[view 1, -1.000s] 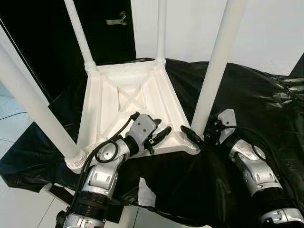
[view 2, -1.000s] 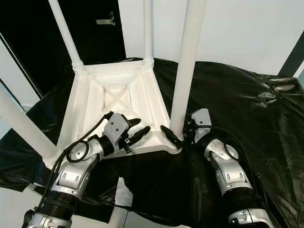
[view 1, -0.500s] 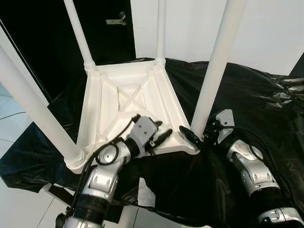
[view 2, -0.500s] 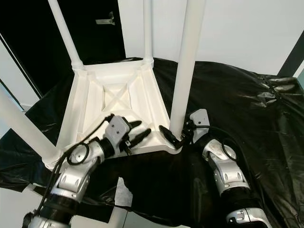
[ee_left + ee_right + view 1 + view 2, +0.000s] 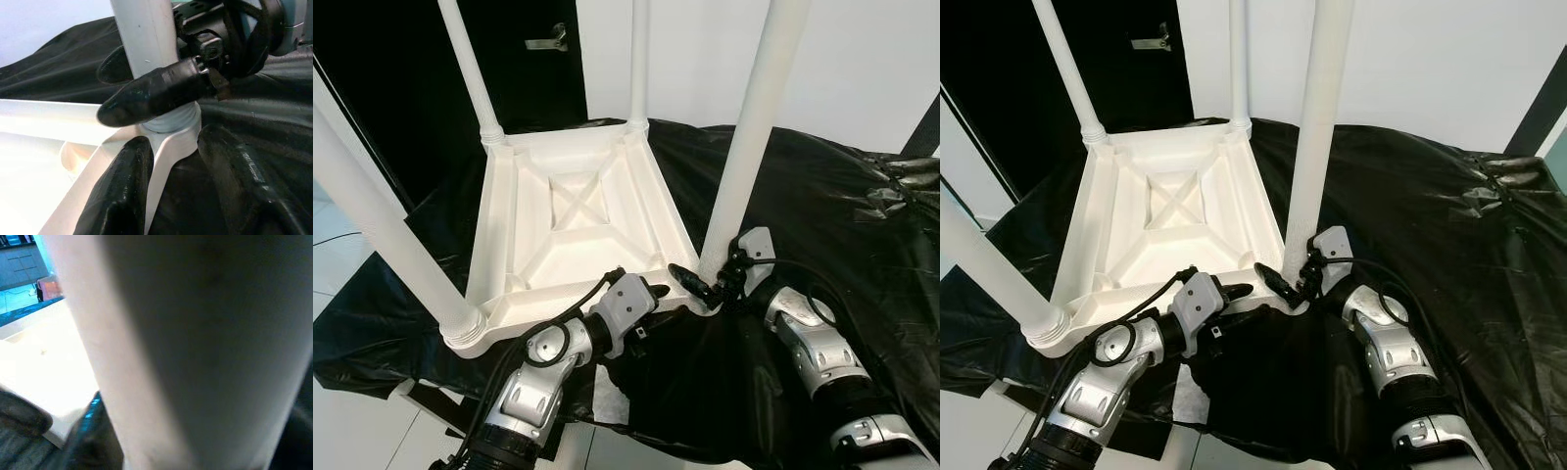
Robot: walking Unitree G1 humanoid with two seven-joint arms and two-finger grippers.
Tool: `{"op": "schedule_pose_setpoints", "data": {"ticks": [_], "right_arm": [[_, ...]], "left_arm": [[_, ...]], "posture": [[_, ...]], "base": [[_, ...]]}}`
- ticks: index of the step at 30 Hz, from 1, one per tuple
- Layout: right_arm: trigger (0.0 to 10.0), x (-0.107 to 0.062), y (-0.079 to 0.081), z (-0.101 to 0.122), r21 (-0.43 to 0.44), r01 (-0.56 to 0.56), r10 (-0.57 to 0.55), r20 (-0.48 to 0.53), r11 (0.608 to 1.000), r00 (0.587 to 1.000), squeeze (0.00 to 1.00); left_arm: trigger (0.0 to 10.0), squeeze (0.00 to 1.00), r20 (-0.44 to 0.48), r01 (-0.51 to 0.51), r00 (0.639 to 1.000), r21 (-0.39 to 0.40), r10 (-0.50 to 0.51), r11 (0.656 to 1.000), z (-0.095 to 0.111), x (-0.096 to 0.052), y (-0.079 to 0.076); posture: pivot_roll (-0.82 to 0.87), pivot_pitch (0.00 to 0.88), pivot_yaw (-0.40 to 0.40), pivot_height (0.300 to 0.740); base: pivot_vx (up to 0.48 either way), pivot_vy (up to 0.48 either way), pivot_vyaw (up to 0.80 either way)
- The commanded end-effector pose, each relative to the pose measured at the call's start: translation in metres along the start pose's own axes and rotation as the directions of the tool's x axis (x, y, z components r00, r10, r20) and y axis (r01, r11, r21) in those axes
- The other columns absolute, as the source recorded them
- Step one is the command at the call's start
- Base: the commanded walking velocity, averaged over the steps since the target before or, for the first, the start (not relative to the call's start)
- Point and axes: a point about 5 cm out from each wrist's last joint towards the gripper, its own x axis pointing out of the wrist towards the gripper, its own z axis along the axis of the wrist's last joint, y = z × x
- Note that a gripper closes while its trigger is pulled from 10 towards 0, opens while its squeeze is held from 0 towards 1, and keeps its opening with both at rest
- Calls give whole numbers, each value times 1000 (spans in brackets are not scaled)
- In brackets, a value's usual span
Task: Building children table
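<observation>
The white children's table lies upside down on a black plastic sheet, its four legs pointing up. My left gripper is at the table's near edge by the near-right corner. It is open, with its fingers straddling the white rim, one above and one below. My right gripper is at the foot of the near-right leg. It is shut on that leg, with one finger in front and the other behind. In the right wrist view the leg is very close and blurred.
A dark doorway with a metal handle stands behind the table on the left, and a white wall runs along the back. Pale floor lies left of the sheet. The near-left leg leans close to my left arm.
My left gripper has moved a little along the table's near edge toward the near-right corner and now straddles the rim. The right gripper stays at the leg's foot. The camera shifted slightly.
</observation>
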Motion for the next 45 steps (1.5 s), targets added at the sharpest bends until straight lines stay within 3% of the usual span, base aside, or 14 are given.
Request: {"op": "schedule_pose_setpoints", "data": {"ticks": [1,9,10,14,15,16,17,20,23,33,34,35,36,45], "right_arm": [[0,4,5,0,-3,-21,21,2,1000,1000,0],[0,-4,-1,-4,-30,118,-119,-25,993,993,0],[784,-4,-3,-5,-25,182,-183,-36,983,983,0],[275,-4,-2,-6,-19,228,-229,-40,973,973,0],[6980,-2,5,-7,-6,277,-277,-41,961,960,0],[6980,-2,5,-7,-6,277,-277,-41,961,960,0],[10000,1,14,-8,10,336,-335,-39,942,941,0],[10000,4,23,-8,22,393,-392,-39,919,919,0],[10000,10,34,-10,60,533,-530,-58,844,846,0],[10000,8,37,-5,82,599,-598,-44,797,801,0],[10000,6,36,-5,85,601,-600,-40,795,799,220],[10000,6,36,-5,85,601,-600,-40,795,799,220],[10000,5,36,-2,107,591,-593,-24,799,805,1000],[10000,-14,22,11,83,363,-368,58,928,928,1000]], "left_arm": [[10000,0,-5,-13,1000,2,13,1000,0,-1,4],[10000,0,-27,-70,997,31,71,997,-2,-2,14],[10000,0,-25,-77,997,27,77,997,-2,-2,14],[10000,0,-25,-83,996,25,84,996,-2,-2,14],[10000,0,-27,-87,996,21,88,996,-3,-4,15],[10000,0,-27,-87,996,21,88,996,-3,-4,15],[10000,0,-26,-91,995,14,92,996,-4,-7,15],[10000,0,-26,-87,996,12,87,996,-4,-10,15],[10000,0,-32,-82,996,15,82,997,-5,-13,17],[10000,0,-23,-59,998,26,60,998,-3,-10,16],[10000,0,-22,-58,998,27,59,998,-3,-9,16],[10000,0,-22,-58,998,27,59,998,-3,-9,16],[10000,0,-22,-59,998,27,60,998,-3,-9,17],[10000,0,-12,-54,998,26,54,998,-1,-6,15]], "posture": [[17,0,-18,740],[5,0,-24,740],[6,0,-26,740],[7,0,-26,740],[4,0,-26,740],[4,0,-26,740],[3,0,-25,740],[9,0,-28,740],[9,0,-26,740],[-10,0,-14,740],[-10,0,-12,740],[-10,0,-12,740],[-14,0,-14,740],[-19,0,-17,740]], "base": [[0,0,0],[0,0,0],[0,0,0],[0,0,0],[0,0,0],[0,0,0],[0,0,0],[0,0,0],[0,0,0],[0,0,0],[0,0,0],[0,0,0],[0,0,0],[0,0,0]]}}
